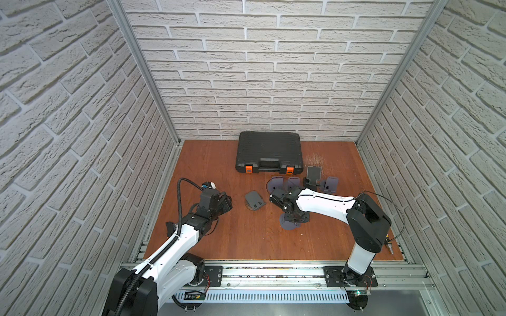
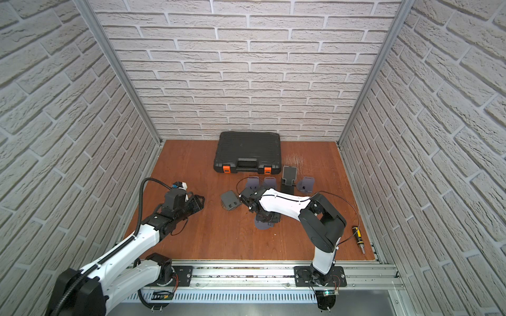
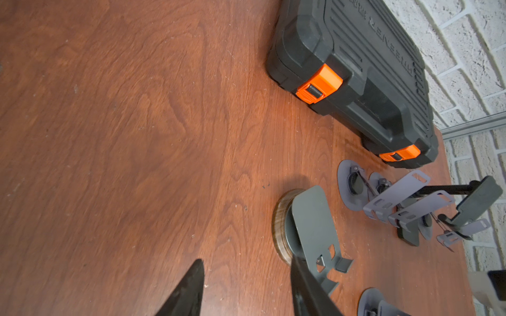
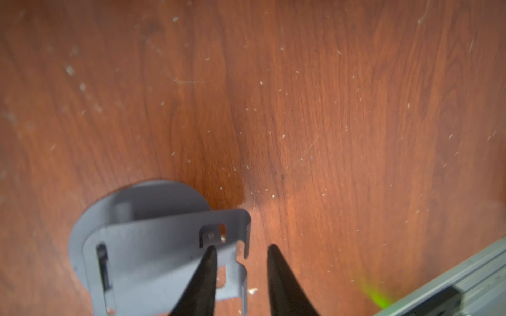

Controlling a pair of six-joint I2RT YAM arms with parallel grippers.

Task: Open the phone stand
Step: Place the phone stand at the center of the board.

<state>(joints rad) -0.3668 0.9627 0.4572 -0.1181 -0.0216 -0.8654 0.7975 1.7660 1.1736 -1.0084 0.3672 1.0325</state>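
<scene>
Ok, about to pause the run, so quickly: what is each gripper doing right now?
Left gripper: open, holding nothing.
Right gripper: open, jaws apart at the edge of the grey phone stand.

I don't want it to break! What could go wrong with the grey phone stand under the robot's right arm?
1. The right tool is open at the edge of the grey phone stand, and the left tool is far off, so nothing pins it down; a push might slide or tip it.
2. The other stands sit close behind the right arm and could get knocked if it swings back.
</scene>
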